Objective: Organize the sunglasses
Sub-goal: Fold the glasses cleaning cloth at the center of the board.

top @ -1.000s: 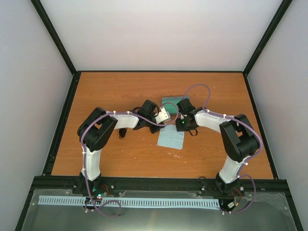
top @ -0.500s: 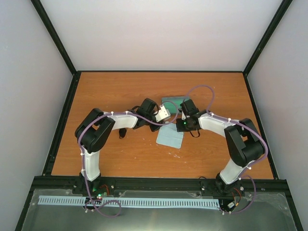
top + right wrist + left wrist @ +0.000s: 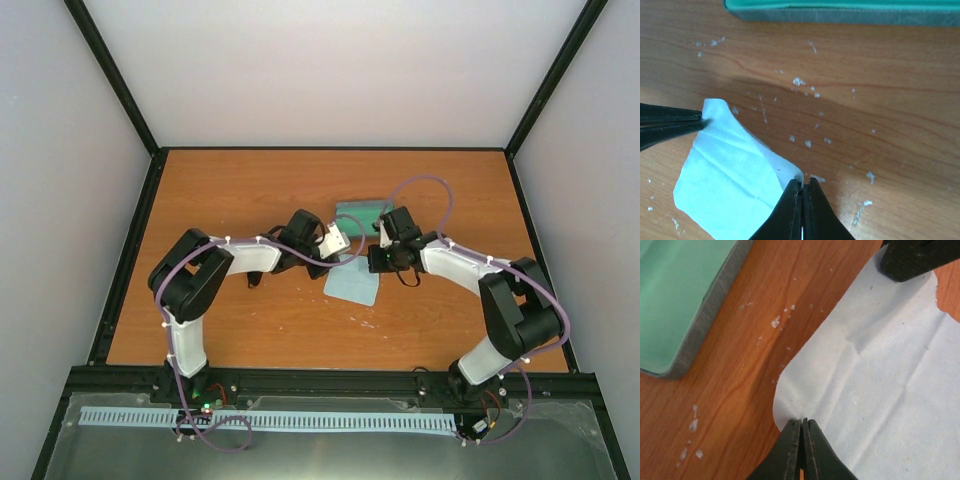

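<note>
The sunglasses (image 3: 255, 277) show only as a small dark shape on the table beside my left forearm. They appear in neither wrist view. My left gripper (image 3: 801, 422) is shut on one far corner of the pale blue cloth (image 3: 880, 380). My right gripper (image 3: 802, 183) is shut on the neighbouring corner of the same cloth (image 3: 730, 185). In the top view both grippers, left (image 3: 351, 256) and right (image 3: 373, 263), meet over the cloth's (image 3: 352, 286) far edge, just in front of the open case (image 3: 362, 210).
The grey-blue case with its green inside (image 3: 675, 295) lies open just beyond the cloth, its long edge (image 3: 840, 11) close to both grippers. White flecks dot the wooden table (image 3: 230, 190). A black frame borders the table.
My left gripper has closed onto the cloth's corner. Both arms have shifted a little, the right elbow swinging outward to the right, and the cloth has stayed in about the same place.
</note>
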`<state>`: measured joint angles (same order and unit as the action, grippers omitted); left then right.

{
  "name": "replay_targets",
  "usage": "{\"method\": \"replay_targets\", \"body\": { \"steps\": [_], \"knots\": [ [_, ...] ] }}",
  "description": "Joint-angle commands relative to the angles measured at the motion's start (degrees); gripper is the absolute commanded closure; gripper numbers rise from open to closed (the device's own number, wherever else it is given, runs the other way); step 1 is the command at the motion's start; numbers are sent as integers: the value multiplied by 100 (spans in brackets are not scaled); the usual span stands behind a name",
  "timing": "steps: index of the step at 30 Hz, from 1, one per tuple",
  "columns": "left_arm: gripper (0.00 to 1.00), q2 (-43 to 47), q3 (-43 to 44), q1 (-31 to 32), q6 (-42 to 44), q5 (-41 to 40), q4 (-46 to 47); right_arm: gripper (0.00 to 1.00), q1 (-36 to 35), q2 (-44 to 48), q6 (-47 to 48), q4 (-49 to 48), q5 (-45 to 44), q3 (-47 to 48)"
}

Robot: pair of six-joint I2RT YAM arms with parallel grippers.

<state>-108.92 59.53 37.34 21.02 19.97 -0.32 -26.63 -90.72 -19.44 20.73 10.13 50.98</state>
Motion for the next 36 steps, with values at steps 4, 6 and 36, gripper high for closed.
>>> {"method": "replay_targets", "body": {
  "steps": [4,6,36],
  "knots": [
    [94,417,-262,-26,-101,145,256,97,35,268,84,-90,283,-303],
    [94,460,-327,-26,-138,161,296,97,35,302,101,-135,318,-400],
    [88,700,-1104,-17,-161,486,426,94,-328,329,132,-385,860,-1111]
  ]
}}
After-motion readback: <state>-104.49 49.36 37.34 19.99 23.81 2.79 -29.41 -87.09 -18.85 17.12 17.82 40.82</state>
